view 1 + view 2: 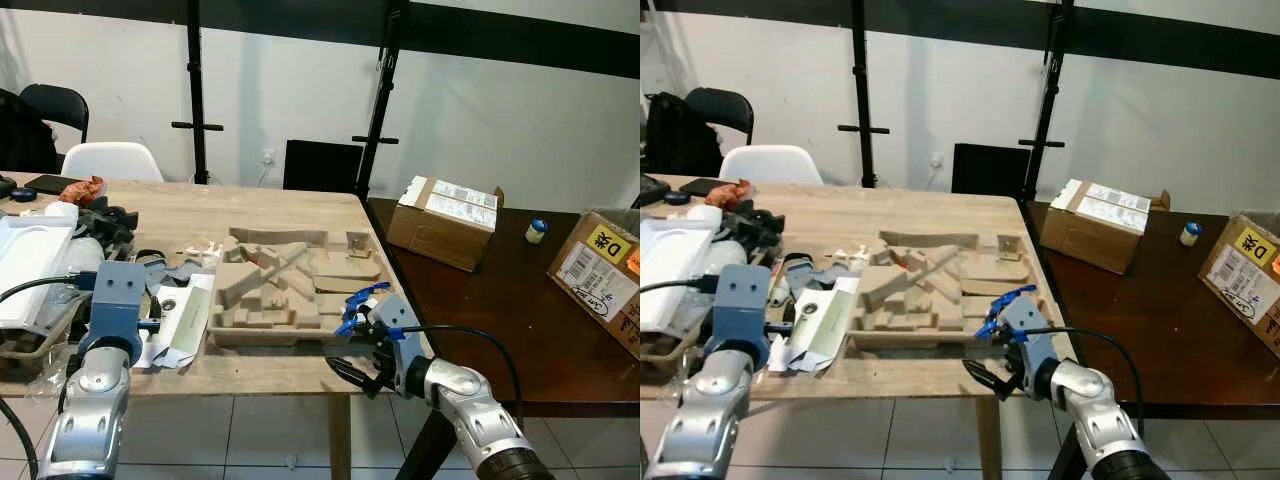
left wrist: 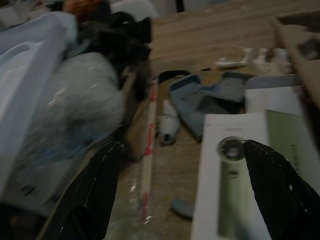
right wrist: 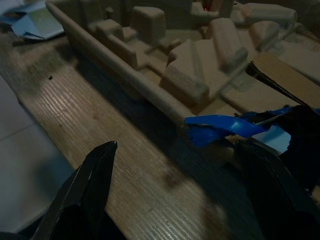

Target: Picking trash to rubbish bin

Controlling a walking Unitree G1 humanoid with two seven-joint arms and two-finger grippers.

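Blue wrapper [image 3: 225, 127] seen just ahead of right gripper [image 1: 352, 372], fingers spread; left gripper [image 2: 180, 195] spread, farther off.

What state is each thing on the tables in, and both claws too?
Left claw: open, over the white packet.
Right claw: open, at the table edge by the blue scrap.
Moulded pulp tray: lying flat, uncovered.
Small cardboard box: one flap sticking out, labelled.
Large cardboard box: upright.

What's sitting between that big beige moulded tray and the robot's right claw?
A crumpled blue scrap lies between the moulded tray and the open right gripper, plus bare wooden tabletop; the right wrist view shows it best.
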